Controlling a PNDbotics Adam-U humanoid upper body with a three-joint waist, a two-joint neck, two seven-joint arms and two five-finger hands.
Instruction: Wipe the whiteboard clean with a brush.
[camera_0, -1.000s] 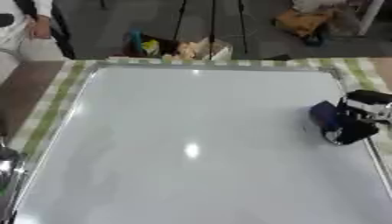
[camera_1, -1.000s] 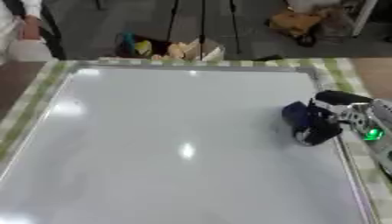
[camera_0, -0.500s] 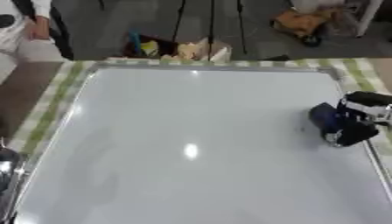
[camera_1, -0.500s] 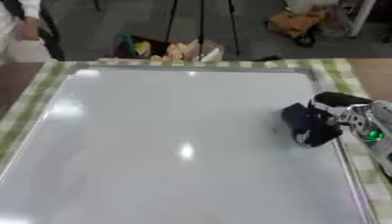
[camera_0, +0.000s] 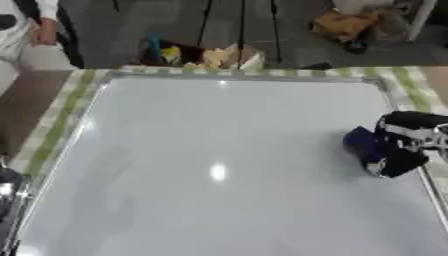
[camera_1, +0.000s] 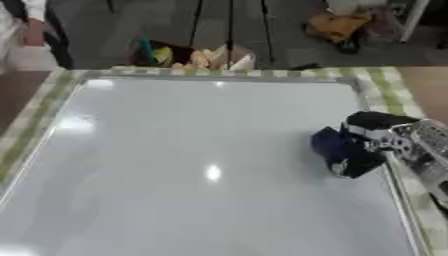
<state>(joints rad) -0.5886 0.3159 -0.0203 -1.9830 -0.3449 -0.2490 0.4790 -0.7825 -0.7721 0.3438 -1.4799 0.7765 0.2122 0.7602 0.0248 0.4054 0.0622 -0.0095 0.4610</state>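
One whiteboard (camera_1: 175, 165) on checked cloth (camera_1: 385, 90), right hand (camera_1: 372, 142) gripping brush (camera_1: 331, 144)

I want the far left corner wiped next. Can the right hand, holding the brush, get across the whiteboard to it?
Probably yes. The right hand is curled on the dark blue brush at the right edge, and the bare white whiteboard has nothing in the way; whether the arm stretches that far is unclear.

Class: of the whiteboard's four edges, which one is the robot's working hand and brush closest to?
The right edge. The right hand holds the dark blue brush on the whiteboard just inside it, far from the others.
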